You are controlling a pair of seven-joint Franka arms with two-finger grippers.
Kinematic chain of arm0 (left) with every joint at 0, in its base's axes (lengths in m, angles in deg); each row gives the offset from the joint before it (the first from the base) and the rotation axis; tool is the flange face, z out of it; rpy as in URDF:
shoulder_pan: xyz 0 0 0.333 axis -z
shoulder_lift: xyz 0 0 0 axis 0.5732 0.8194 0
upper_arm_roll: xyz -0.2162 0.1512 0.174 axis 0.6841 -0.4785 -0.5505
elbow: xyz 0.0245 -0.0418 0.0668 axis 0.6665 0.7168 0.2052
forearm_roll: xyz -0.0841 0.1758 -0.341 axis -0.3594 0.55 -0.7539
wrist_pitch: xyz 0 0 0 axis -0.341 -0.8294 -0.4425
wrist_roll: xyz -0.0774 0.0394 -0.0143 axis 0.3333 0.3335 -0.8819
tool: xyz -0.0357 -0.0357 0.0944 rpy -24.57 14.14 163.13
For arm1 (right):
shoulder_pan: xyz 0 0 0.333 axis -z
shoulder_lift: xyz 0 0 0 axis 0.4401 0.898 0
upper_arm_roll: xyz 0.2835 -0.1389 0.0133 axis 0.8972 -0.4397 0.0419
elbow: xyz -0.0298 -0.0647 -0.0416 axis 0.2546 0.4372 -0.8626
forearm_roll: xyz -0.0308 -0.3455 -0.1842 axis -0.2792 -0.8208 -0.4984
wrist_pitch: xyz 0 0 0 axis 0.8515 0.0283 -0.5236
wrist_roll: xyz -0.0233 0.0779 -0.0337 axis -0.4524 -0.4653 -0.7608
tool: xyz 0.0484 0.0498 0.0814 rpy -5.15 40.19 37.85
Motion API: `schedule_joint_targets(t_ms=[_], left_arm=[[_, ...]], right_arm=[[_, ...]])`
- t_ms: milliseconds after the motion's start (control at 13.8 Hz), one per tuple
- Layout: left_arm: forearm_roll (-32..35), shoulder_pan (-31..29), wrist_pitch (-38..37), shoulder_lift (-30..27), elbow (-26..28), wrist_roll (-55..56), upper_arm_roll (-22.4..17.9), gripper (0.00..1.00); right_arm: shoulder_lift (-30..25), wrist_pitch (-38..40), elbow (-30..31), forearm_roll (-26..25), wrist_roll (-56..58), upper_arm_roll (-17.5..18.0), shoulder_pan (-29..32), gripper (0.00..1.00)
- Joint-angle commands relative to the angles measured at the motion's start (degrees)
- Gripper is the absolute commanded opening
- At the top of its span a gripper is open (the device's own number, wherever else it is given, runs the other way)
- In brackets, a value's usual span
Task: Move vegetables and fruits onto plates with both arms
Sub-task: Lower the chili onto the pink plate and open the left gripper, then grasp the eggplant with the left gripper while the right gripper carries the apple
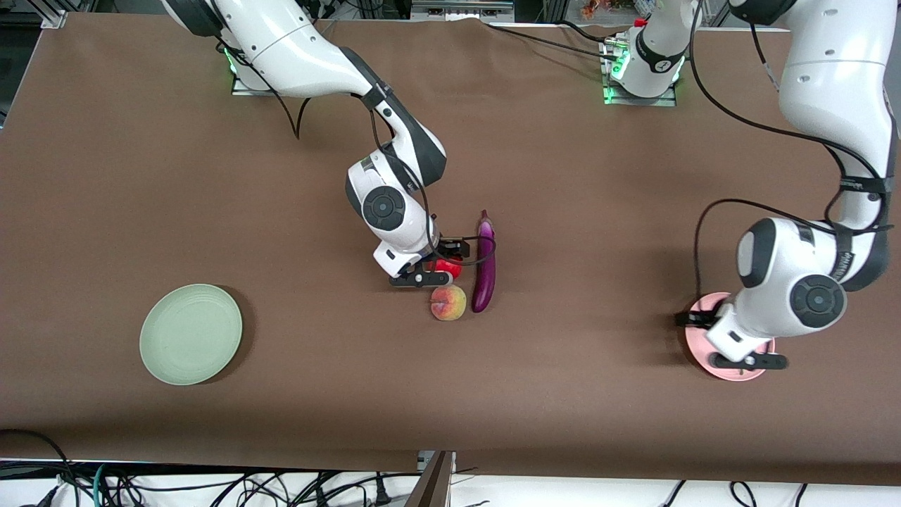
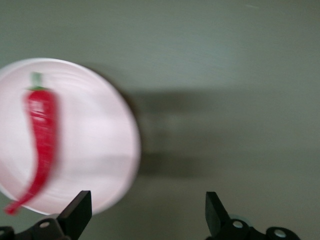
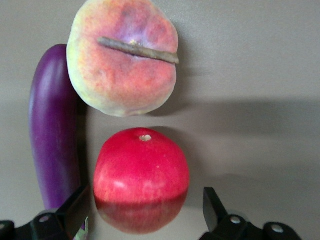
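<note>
Right wrist view: right gripper (image 3: 137,212), fingers wide, straddles the red fruit (image 3: 141,175); next, close. Left gripper (image 2: 145,215), fingers wide, hangs over the pink plate (image 2: 107,150) holding the chili (image 2: 40,135).

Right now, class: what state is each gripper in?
Left gripper: open, empty, over the pink plate.
Right gripper: open around the red fruit, not gripping.

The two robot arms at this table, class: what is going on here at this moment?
The right gripper is open around the red fruit, which sits on the table beside the peach and the eggplant. The left gripper hangs open over the pink plate, where the chili pepper already lies. The green plate holds nothing yet.
</note>
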Motion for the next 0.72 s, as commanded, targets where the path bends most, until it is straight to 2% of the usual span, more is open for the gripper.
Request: schedule_joint_targets(t_ms=[0, 72, 289, 506, 651], left_arm=[[-2.84, 0.61, -1.52, -1.28, 0.99, 1.45, 6.53, 1.00], [-3.11, 2.53, -1.25, -0.93, 0.73, 4.68, 7.61, 1.00], [-3.11, 10.17, -1.08, -0.93, 0.37, 13.92, 7.79, 1.00], [-4.16, 14.84, 0.76, -0.84, 0.28, 16.76, 7.88, 1.00], [-9.94, 16.25, 3.66, -0.84, 0.46, 16.50, 7.88, 1.00]], right_arm=[[0.68, -1.25, -0.40, 1.19, -0.31, -0.03, -0.43, 0.95], [0.77, -1.25, -0.40, 1.11, -0.31, -0.03, -0.43, 0.82], [0.95, -2.30, -0.40, 1.10, -0.31, -0.03, -0.43, 0.50], [-0.01, -1.61, -0.57, 1.19, 0.30, -0.12, -0.09, 0.38], [-1.68, 0.40, -0.58, 1.11, 0.83, -0.47, 0.97, 0.33]])
